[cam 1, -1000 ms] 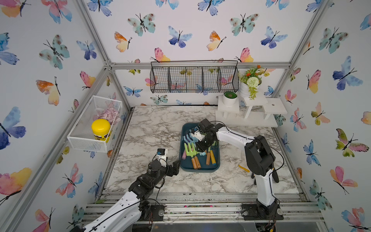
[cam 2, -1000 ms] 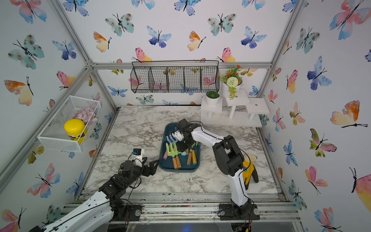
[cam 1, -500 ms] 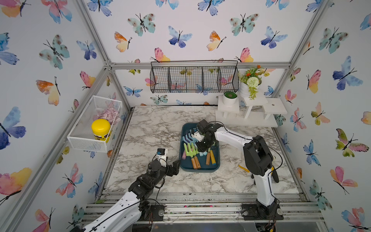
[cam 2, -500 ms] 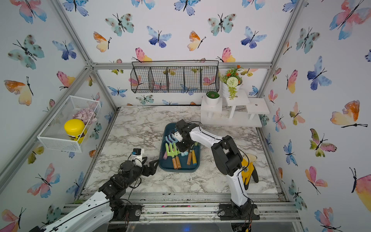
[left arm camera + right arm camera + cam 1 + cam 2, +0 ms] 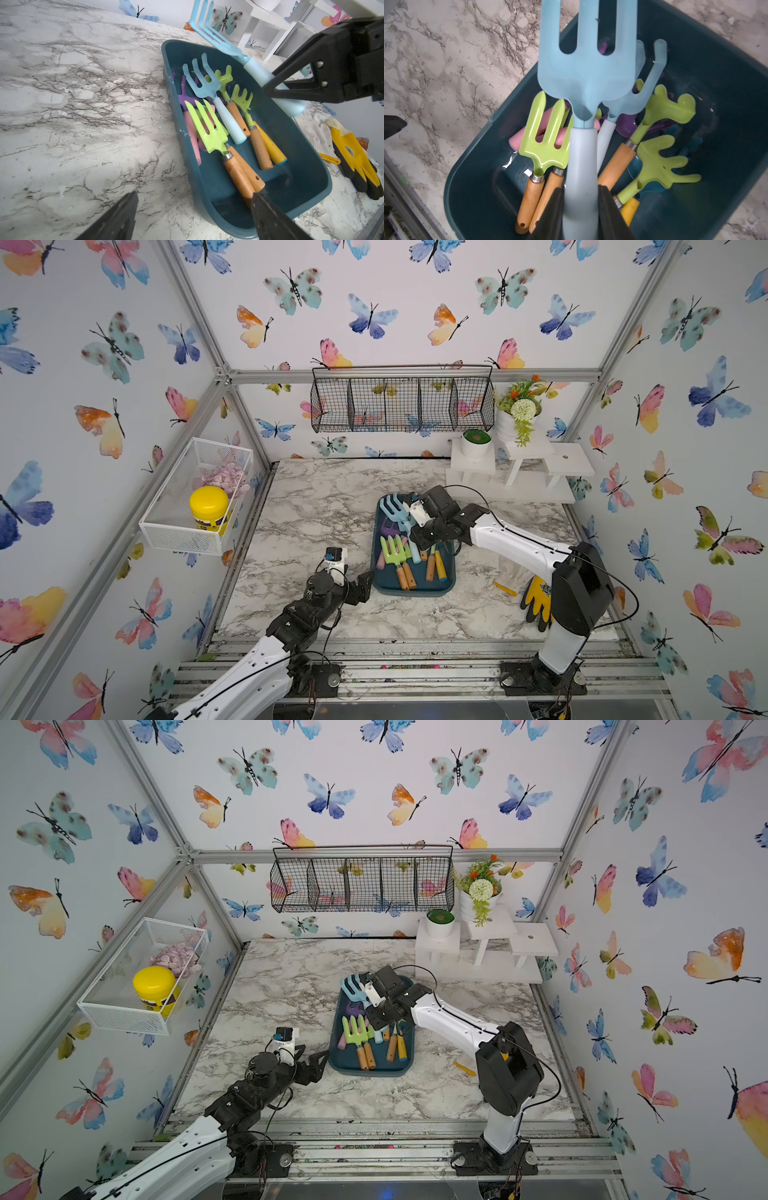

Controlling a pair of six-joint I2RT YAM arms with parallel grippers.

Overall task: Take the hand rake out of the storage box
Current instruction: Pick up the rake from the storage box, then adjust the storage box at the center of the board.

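The storage box (image 5: 305, 178) is coloured dark teal, the hand rake (image 5: 583, 72) pale blue. The table (image 5: 83, 104) is veined in grey on white. The walls (image 5: 374, 290) are patterned with watercolour butterflies.

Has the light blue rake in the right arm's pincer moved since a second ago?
Yes. The light blue three-pronged hand rake has lifted, its prongs now crossing the far rim of the dark teal plastic storage box.

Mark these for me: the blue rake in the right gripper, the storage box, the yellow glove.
light blue hand rake (image 5: 581, 162): right wrist view, on its pale handle.
storage box (image 5: 411, 592): in a top view, on its near wall.
yellow glove (image 5: 357, 158): left wrist view, on the yellow part.
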